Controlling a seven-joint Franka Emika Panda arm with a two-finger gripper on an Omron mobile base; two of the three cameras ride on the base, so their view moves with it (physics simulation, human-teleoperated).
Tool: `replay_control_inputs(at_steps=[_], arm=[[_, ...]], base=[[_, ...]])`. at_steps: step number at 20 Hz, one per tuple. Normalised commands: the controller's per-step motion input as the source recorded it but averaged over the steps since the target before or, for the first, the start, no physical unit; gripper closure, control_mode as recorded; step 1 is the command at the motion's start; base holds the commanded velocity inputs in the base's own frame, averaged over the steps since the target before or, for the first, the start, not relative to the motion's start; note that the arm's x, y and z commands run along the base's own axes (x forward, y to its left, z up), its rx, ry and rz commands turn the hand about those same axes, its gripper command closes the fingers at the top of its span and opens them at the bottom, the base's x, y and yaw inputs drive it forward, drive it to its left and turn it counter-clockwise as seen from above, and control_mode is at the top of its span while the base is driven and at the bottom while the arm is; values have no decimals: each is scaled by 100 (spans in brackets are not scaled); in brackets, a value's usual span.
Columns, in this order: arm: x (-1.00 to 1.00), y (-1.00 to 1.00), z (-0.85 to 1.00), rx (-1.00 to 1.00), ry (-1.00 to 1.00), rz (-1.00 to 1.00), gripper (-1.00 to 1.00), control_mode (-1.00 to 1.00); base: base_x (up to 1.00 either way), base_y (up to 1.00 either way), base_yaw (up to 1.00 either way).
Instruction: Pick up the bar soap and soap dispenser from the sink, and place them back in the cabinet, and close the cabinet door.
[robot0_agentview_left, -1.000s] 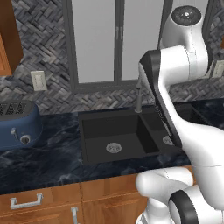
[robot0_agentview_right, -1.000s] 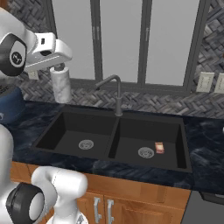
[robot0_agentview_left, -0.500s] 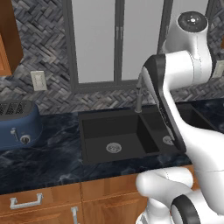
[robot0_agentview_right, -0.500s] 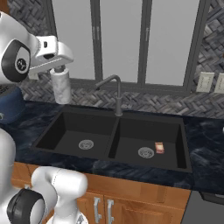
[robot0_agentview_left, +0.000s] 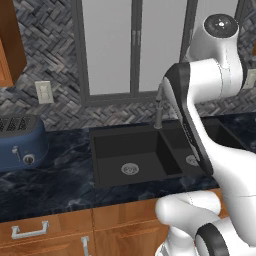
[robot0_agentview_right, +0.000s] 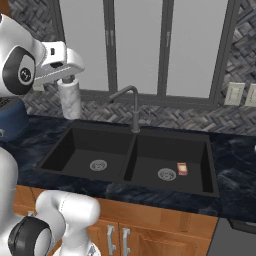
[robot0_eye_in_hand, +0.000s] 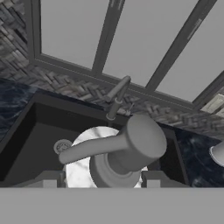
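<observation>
My gripper (robot0_agentview_right: 67, 80) is shut on the soap dispenser (robot0_agentview_right: 70, 98), a white marbled bottle with a grey pump, and holds it upright in the air above the sink (robot0_agentview_right: 50, 156). In the hand view the dispenser (robot0_eye_in_hand: 127, 146) sits between my fingertips (robot0_eye_in_hand: 50, 180), seen from above, with the left basin below it. The bar soap (robot0_agentview_right: 182, 168), a small pinkish block, lies on the floor of the right basin beside its steel drain (robot0_agentview_right: 166, 174). A brown wood cabinet panel (robot0_agentview_left: 10, 45) stands at the upper left of the left base view.
The dark curved faucet (robot0_agentview_right: 131, 102) rises behind the divider between the basins. A blue toaster (robot0_agentview_left: 20, 142) sits on the dark marble counter (robot0_agentview_left: 55, 185) left of the sink. Grey-framed window panes (robot0_agentview_right: 137, 45) fill the back wall; wall outlets (robot0_agentview_right: 234, 93) are to the right.
The arm's upper joints have turned slightly. The dispenser stays gripped at nearly the same spot above the sink. The bar soap has not moved.
</observation>
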Motion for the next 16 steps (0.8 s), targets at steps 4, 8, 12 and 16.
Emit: replay_control_inputs(at_steps=[4,8,12,16], arm=[[0,0,0,0,0,0,100,-100],[0,0,0,0,0,0,100,100],[0,0,0,0,0,0,100,100],[0,0,0,0,0,0,100,100]], base=[[0,0,0],[-43,9,0],[-85,47,6],[-97,67,8]])
